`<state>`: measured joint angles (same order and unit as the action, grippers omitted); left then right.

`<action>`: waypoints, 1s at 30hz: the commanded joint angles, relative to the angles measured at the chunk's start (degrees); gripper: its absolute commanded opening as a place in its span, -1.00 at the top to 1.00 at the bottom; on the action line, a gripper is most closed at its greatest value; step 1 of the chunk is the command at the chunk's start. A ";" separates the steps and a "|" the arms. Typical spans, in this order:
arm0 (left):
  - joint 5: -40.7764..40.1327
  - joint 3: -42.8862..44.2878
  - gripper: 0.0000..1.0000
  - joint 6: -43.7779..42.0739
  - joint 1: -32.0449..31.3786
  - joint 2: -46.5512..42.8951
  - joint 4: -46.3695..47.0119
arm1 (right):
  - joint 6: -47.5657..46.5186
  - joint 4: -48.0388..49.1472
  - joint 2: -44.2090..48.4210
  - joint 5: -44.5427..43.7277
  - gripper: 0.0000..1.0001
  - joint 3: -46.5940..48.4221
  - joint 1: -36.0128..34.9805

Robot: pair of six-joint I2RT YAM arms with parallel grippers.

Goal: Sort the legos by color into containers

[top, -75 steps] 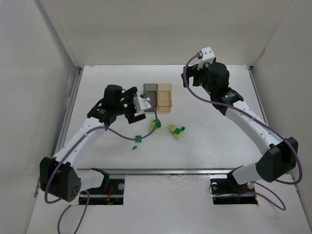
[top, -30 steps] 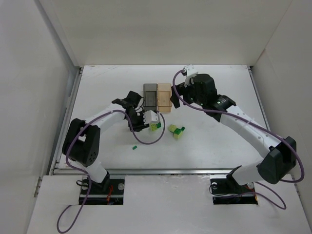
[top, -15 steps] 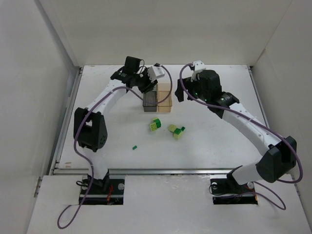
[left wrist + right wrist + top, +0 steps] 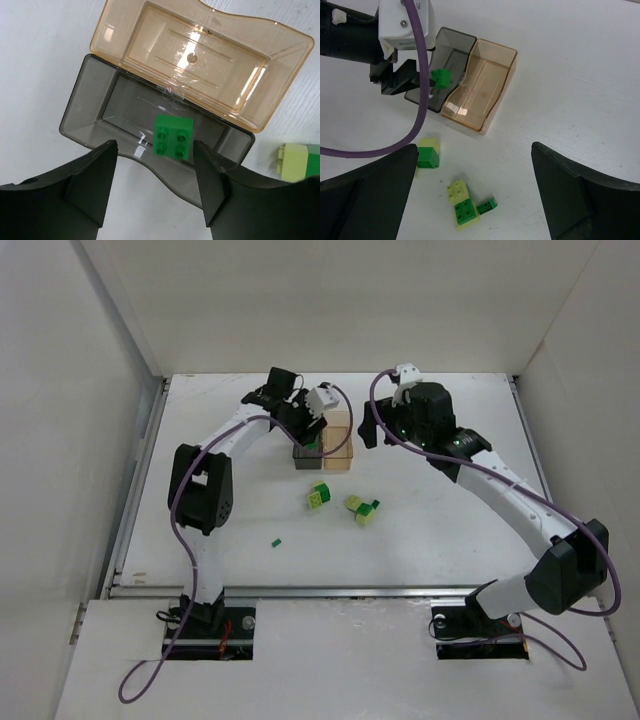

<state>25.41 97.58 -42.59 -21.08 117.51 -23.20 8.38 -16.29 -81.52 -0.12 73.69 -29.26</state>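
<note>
The dark grey box (image 4: 100, 95) and the tan box (image 4: 200, 55) stand side by side, also shown in the top view as grey (image 4: 303, 452) and tan (image 4: 338, 445). My left gripper (image 4: 155, 170) hangs open just over the grey box (image 4: 455, 42). A green brick (image 4: 173, 136) sits within the grey box's outline, clear of both fingers; it also shows in the right wrist view (image 4: 440, 78). My right gripper (image 4: 475, 147) is open and empty, high above the loose bricks. A yellow-green and green pair (image 4: 318, 496) and a mixed cluster (image 4: 362, 508) lie in front of the boxes.
A small dark green brick (image 4: 276, 539) lies alone nearer the front left. Another small dark green brick (image 4: 486, 205) sits beside the cluster. The left arm's purple cable (image 4: 415, 100) loops past the boxes. White walls enclose the table on three sides.
My left gripper went from the loose bricks to the boxes and now sits a little lower over the grey box, open, with the green brick free of it. The right arm barely moved.
</note>
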 commanded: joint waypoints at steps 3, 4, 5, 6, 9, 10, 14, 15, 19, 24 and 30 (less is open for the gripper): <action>0.08 -3.61 -0.40 2.86 0.34 -9.40 0.35 | -1.17 1.27 -1.28 3.37 -1.00 3.13 -0.27; 1.04 -4.84 -0.55 2.86 0.34 -10.45 0.87 | -1.18 1.27 -1.80 3.37 -1.00 3.13 -0.28; 1.05 -7.03 -0.55 2.86 0.34 -12.38 0.88 | -1.18 0.66 -1.80 3.37 -1.00 3.13 -0.28; 1.66 -7.66 -0.57 2.86 0.34 -13.18 0.88 | -1.18 0.65 -1.80 2.85 -1.00 3.13 -0.80; 1.66 -8.37 -0.55 3.38 0.34 -16.16 -0.34 | -1.18 0.12 -1.28 2.84 -1.00 3.13 -1.41; 2.36 -9.15 -0.51 2.61 0.95 -17.31 -1.40 | -1.70 0.12 -0.76 2.84 -1.00 2.60 -1.42; 5.27 -17.22 -0.48 -7.32 1.75 -24.95 -12.71 | -1.70 -1.72 -0.75 1.36 -1.00 1.46 -3.78; 4.74 -22.56 -0.43 -8.12 1.75 -26.62 -14.22 | -1.70 -1.72 -0.75 0.74 -1.00 0.93 -3.79; -3.25 -38.11 -0.32 -3.74 -2.11 -34.96 -15.29 | 0.66 -3.66 0.39 -0.40 -1.00 0.93 -6.16; -7.56 -46.86 -0.36 4.79 -7.56 -41.39 -11.78 | 4.62 -3.13 1.71 -2.25 -1.00 -1.18 -6.78; -16.52 -49.86 -0.29 18.14 -13.28 -36.85 -9.14 | 7.69 -4.27 2.85 -2.96 -1.00 -3.37 -6.78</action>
<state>14.74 48.64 -32.60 -33.01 79.02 -34.17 13.21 -20.56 -81.56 -1.69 71.59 -35.73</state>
